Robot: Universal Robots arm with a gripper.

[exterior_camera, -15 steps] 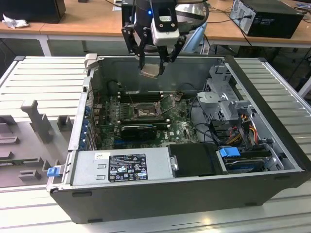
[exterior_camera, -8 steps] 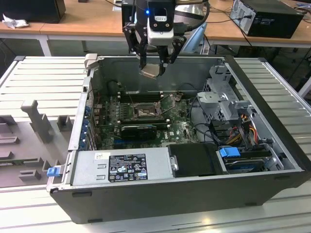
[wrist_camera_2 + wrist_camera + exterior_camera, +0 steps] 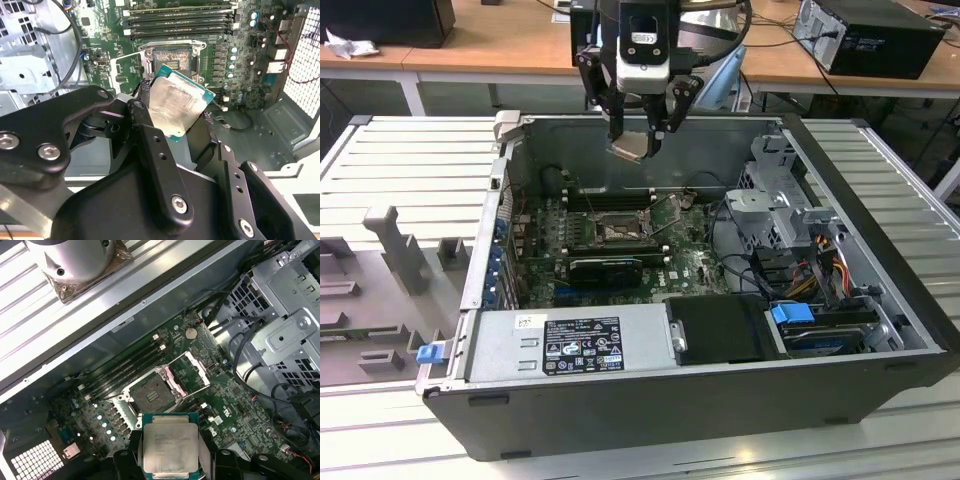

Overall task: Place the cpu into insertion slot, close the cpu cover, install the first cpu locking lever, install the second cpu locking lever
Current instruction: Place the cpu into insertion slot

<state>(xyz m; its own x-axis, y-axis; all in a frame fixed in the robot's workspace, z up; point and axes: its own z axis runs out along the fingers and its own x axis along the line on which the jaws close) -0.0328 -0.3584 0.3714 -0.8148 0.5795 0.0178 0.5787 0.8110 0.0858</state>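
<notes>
One cpu gripped by tool.

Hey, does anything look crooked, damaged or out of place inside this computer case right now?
Nothing looks damaged or spilled. The chip, clamped in the gripper above the open case, hangs tilted in the exterior view rather than flat. The socket below is bare, with its metal cover flipped up.
</notes>
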